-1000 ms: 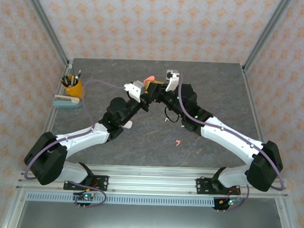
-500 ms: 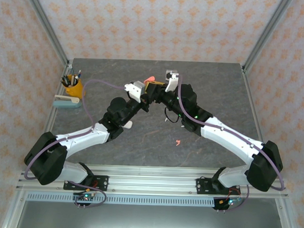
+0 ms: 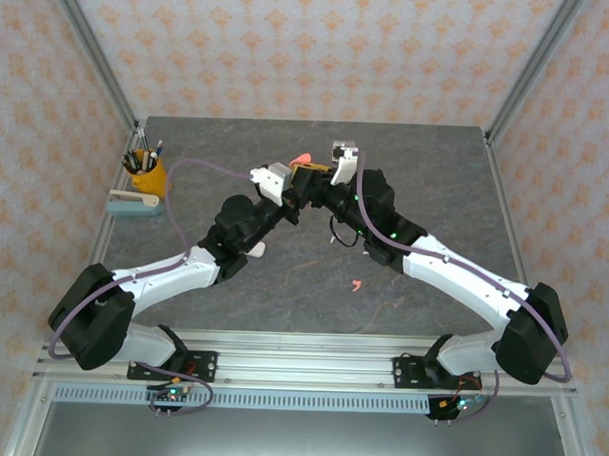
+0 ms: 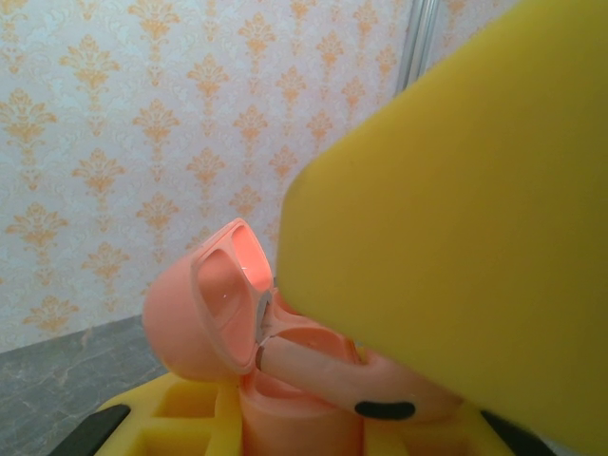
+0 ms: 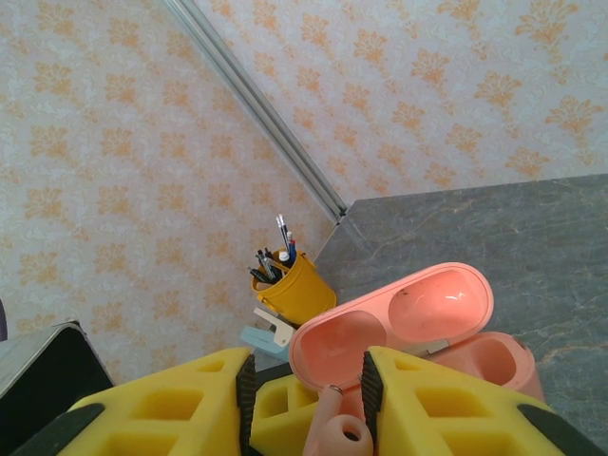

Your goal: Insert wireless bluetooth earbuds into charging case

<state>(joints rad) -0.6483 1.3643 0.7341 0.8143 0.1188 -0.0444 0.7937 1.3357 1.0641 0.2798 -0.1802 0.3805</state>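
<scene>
A coral-pink charging case (image 4: 199,304) stands open, lid tilted back, its body gripped between the yellow fingers of my left gripper (image 4: 294,429). In the top view both grippers meet at mid-table, left gripper (image 3: 290,184) and right gripper (image 3: 308,178), with the case lid (image 3: 300,159) poking out behind them. My right gripper (image 5: 309,418) is shut on a coral earbud (image 5: 334,439), stem pointing at the open case lid (image 5: 399,323). In the left wrist view that earbud (image 4: 323,375) lies across the case's wells, its head under the right gripper's big yellow finger (image 4: 456,209).
Another coral earbud (image 3: 356,285) lies loose on the table in front of the right arm. A small white piece (image 3: 256,249) sits beside the left arm. A yellow pen cup (image 3: 146,172) and a pale blue stapler (image 3: 135,203) stand at the far left, near the frame post.
The right gripper has edged slightly down and left over the case, so less of its yellow fingers shows from above. The left arm and case have held still.
</scene>
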